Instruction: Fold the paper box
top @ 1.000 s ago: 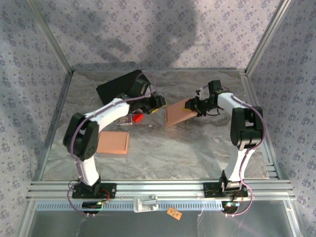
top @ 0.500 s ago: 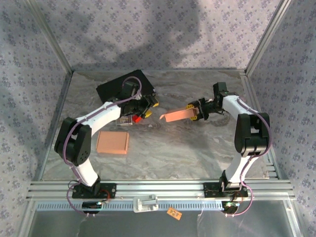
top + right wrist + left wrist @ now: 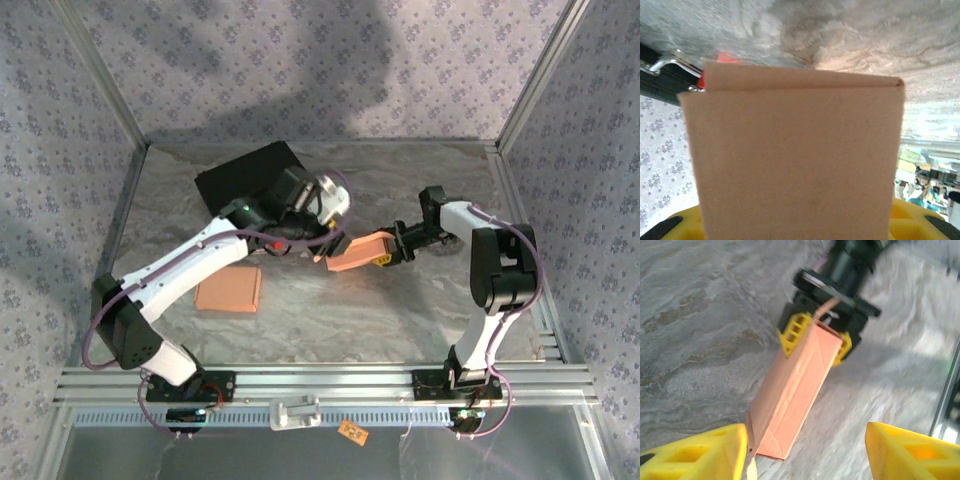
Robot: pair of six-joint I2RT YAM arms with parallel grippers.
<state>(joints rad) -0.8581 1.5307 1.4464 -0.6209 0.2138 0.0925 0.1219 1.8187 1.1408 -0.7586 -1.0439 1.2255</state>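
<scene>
- Paper box [image 3: 357, 252]: salmon card, a long narrow sleeve, found approx. mid-bench, btwn the two pincers. Its right end is set slightly farther than its left end.
- Right pincer [image 3: 388, 254]: clenched on the box's right end. In the left wrist view its yellow fingers [image 3: 790, 333] are seen pressed on either side of that end.
- In the right wrist view the box's broad face [image 3: 795, 160] is seen rising from btwn the yellow pads at the bottom edge; a fold line runs along its top.
- Left pincer [image 3: 806, 436]: released, fingers part open, nothing gripped.
- The box's left end is placed below and beyond the fingertips, not inside that gap.
- Whether the box's left end rests on the bench [image 3: 400, 320] or is held above it can't be told.
- A 2nd flat card piece [image 3: 228, 288] is laid on the bench to the left and nearer, well apart from the box.
- A black flat item [image 3: 245, 172] is seen at the far left.
</scene>
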